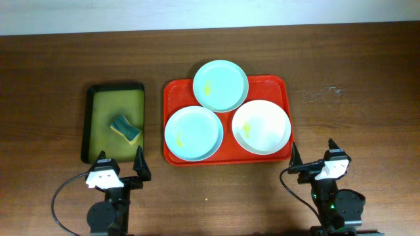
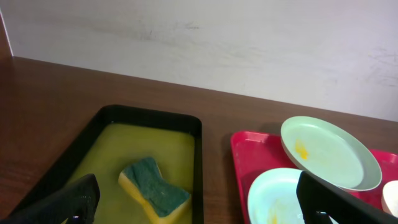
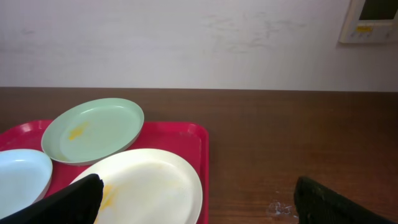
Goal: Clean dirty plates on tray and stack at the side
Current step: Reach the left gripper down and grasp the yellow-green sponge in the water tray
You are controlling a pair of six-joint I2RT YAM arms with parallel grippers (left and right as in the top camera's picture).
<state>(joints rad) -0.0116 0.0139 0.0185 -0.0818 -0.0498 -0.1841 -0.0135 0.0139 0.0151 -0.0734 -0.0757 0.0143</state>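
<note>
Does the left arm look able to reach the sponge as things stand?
Probably yes: the sponge lies uncovered in the black tray, straight ahead of the open left gripper, nothing between.

The left wrist view leaves the white plate [image 2: 393, 199] a mere sliver at its right edge (the black tray [image 2: 149, 115] loses its near end too); the right wrist view crops the pale blue plate [image 3: 18, 177].

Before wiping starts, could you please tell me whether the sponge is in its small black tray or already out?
In. The sponge lies inside the black-rimmed tray, on its yellow-green floor, with nothing holding it.
</note>
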